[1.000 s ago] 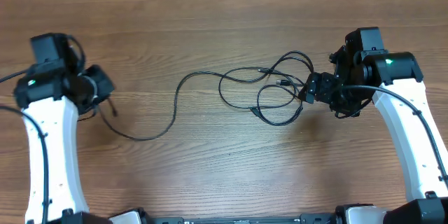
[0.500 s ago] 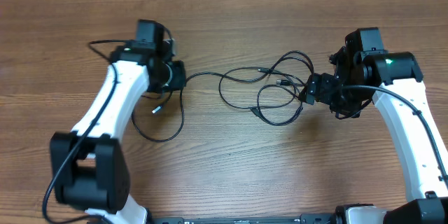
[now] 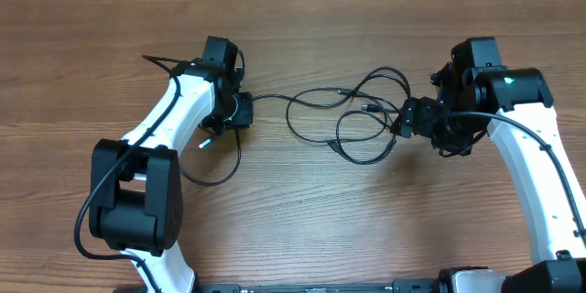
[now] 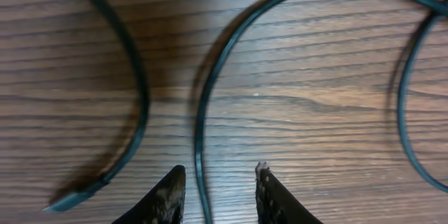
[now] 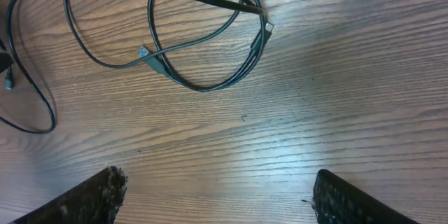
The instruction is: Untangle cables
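Judging by the overhead view, little is done: the cables (image 3: 362,114) lie looped over each other on the table (image 3: 302,229) (not yet separated). Left gripper (image 4: 219,170) stands open astride one strand, gripping nothing; right gripper (image 5: 218,176) gapes wide, empty, beside the tangle.

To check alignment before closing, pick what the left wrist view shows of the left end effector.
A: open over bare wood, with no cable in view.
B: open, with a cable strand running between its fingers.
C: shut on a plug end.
B: the left end effector has its fingers apart, and a thin dark cable runs down between them.
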`<state>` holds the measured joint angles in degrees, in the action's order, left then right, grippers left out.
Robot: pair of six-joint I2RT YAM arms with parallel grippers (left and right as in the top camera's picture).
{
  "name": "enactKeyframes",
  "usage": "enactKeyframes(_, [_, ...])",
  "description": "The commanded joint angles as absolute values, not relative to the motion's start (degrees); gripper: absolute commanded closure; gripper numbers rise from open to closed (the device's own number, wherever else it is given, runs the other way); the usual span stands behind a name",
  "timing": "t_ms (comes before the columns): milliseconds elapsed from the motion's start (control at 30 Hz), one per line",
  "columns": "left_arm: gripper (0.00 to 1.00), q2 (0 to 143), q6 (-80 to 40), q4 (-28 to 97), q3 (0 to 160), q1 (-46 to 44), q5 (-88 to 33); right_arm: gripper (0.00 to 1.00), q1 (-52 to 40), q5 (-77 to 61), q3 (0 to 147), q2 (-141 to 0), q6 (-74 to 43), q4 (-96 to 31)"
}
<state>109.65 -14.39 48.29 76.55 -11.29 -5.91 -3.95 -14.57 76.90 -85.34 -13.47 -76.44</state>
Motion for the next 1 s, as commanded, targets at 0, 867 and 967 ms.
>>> enactKeyframes(0, [0.66,110.3,-14.2,48.6,77.1,-12.1,-3.2,0.16,-4.1,-14.0,76.7,-85.0,-13.6,-76.4])
enactKeyframes(867, [0.96,103.6,-19.7,52.6,78.7,-6.3,-2.4,0.16,-4.1,-14.0,76.7,-85.0,-13.6,-77.5])
enactKeyframes(967, [0.96,97.9,-19.4,56.2,82.8,-1.7,-1.3,0.16,-4.1,-14.0,76.7,-85.0,-13.6,-77.4])
